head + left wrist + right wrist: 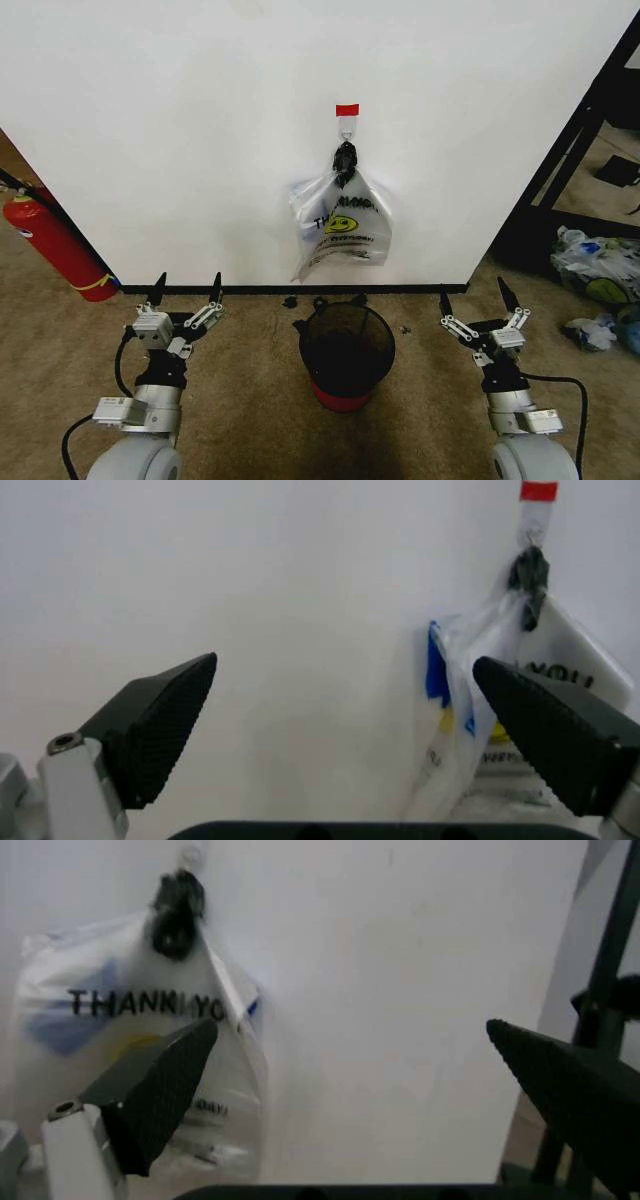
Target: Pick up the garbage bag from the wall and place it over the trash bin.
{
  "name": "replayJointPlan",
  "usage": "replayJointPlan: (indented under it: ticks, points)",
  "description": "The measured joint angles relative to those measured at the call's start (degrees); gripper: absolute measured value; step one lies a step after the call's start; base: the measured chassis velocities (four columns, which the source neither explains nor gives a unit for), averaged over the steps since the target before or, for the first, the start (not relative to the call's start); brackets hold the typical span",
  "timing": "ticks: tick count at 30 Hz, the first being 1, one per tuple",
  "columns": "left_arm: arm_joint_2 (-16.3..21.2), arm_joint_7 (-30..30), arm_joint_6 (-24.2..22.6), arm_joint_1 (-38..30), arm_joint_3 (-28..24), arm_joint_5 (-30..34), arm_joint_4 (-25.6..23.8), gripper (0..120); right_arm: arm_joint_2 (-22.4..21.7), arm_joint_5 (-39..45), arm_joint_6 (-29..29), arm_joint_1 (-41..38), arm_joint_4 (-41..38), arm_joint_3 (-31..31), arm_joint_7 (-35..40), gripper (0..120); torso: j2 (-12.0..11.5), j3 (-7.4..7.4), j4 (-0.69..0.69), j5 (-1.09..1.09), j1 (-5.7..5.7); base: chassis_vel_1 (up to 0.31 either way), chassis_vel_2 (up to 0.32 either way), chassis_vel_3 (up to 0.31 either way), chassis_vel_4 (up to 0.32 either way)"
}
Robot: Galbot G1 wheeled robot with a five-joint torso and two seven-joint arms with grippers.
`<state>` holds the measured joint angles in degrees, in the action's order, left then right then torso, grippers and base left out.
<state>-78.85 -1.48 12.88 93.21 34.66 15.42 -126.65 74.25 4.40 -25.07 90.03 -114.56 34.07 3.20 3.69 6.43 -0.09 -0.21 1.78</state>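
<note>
The garbage bag (342,225) is thin whitish plastic with a yellow smiley and dark lettering. It hangs flat on the white wall (150,120) from a hook (346,130) under red tape, its top gathered by a black knot (345,156). I cannot tell whether one bag or several hang there. Directly below stands the black mesh trash bin (346,350) with a red base. My left gripper (186,290) is open, low and left of the bin. My right gripper (478,297) is open, low and right of it. Both wrist views look past open fingers toward the bag (450,705) (110,990).
A red fire extinguisher (55,245) leans at the wall's left end. A black rack (570,170) stands past the wall's right edge, with stuffed clear bags (600,265) on the carpet beside it. Small dark scraps (290,300) lie by the baseboard behind the bin.
</note>
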Motion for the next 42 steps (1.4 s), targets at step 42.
replayJointPlan:
  ticks: [42]
  points:
    - [3.0,-1.5,0.4,-0.8,-0.5,-1.6,3.9,100,2.2,65.0,8.2,-31.8,23.5,-22.2,-27.6,100,0.0,0.01,0.01,-0.02,0.01,0.000,0.000,0.000,0.000]
